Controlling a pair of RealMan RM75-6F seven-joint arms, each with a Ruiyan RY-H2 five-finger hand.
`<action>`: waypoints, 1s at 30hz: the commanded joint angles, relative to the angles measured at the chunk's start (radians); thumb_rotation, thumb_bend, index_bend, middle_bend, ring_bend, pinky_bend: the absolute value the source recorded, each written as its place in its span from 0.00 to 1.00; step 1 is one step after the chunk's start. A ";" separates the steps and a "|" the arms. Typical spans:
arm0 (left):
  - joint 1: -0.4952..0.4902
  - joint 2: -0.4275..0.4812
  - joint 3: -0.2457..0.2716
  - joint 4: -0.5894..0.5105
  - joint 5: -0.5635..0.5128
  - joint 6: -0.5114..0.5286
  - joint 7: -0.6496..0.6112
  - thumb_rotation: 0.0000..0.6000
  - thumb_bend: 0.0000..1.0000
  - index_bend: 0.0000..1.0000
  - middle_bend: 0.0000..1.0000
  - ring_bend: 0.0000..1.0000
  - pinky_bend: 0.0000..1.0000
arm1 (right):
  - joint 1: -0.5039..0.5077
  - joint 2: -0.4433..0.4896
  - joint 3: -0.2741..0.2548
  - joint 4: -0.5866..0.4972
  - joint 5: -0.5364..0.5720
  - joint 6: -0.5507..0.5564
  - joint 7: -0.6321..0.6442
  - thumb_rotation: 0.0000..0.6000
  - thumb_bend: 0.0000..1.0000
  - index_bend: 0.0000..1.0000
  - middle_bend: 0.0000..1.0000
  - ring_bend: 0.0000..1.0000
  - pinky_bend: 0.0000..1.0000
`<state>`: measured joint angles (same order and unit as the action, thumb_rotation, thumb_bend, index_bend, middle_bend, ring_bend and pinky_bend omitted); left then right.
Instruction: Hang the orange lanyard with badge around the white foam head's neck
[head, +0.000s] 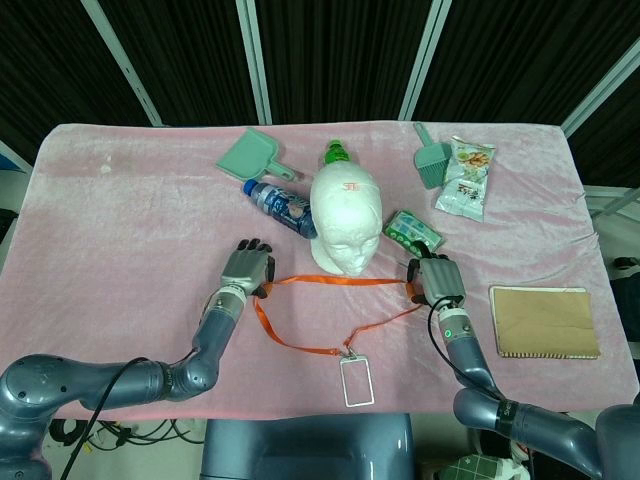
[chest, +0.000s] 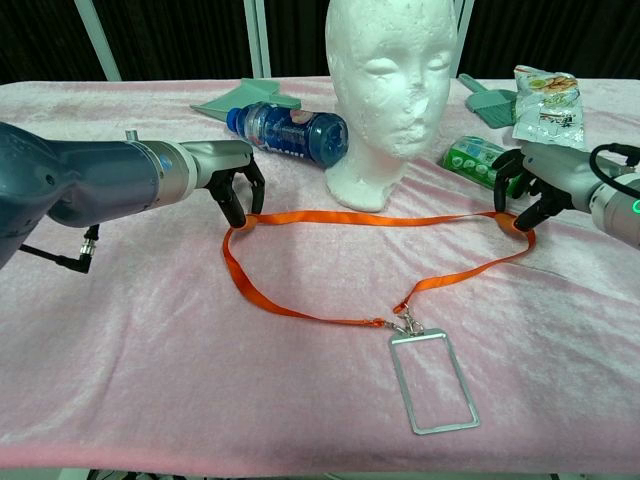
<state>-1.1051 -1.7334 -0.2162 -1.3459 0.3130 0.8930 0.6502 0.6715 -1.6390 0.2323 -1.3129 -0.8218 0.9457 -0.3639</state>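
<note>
The desk (head: 120, 200) is covered w/ a pink velvety cloth. At left, the left hand (chest: 225, 180) is set down on the cloth, its dark fingers (chest: 234, 207) curled downward & pinched on the left end of the orange fabric lanyard (chest: 290, 303). The lanyard loop is stretched flat across the desk, one strand run just in front of the base of the white foam head (chest: 390, 95), not around its neck; the head stands upright approx. mid-desk. Behind it a mint green plastic dustpan (head: 250, 155), a blue-labelled plastic bottle (chest: 290, 130) lying on its side & a green-capped bottle (head: 336, 154) are seen. The clear rectangular badge holder (chest: 432, 380) is clipped to the lanyard's front end & lies flat near the front edge. At right, the right hand (chest: 535, 185) is closed on the lanyard's right end, fingers clamped on the strap. A green packet (chest: 472, 158) lies just beside it; a snack bag (head: 466, 178) & a brown notebook (head: 545, 321) lie further right.
</note>
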 joint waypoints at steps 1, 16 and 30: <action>0.002 0.000 -0.004 -0.008 0.008 -0.004 -0.008 1.00 0.47 0.61 0.17 0.00 0.00 | 0.000 0.000 0.000 0.000 0.001 -0.001 0.001 1.00 0.43 0.72 0.13 0.29 0.25; 0.030 0.004 -0.019 -0.007 0.067 -0.024 -0.078 1.00 0.46 0.61 0.17 0.00 0.00 | -0.001 0.016 0.004 -0.028 -0.007 0.003 0.011 1.00 0.43 0.72 0.13 0.29 0.25; 0.085 0.095 -0.009 -0.076 0.197 -0.087 -0.181 1.00 0.46 0.61 0.17 0.00 0.00 | -0.017 0.071 -0.002 -0.114 -0.055 0.032 0.025 1.00 0.43 0.73 0.14 0.30 0.25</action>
<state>-1.0319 -1.6630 -0.2306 -1.4016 0.4898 0.8190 0.4825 0.6596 -1.5792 0.2334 -1.4135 -0.8665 0.9727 -0.3416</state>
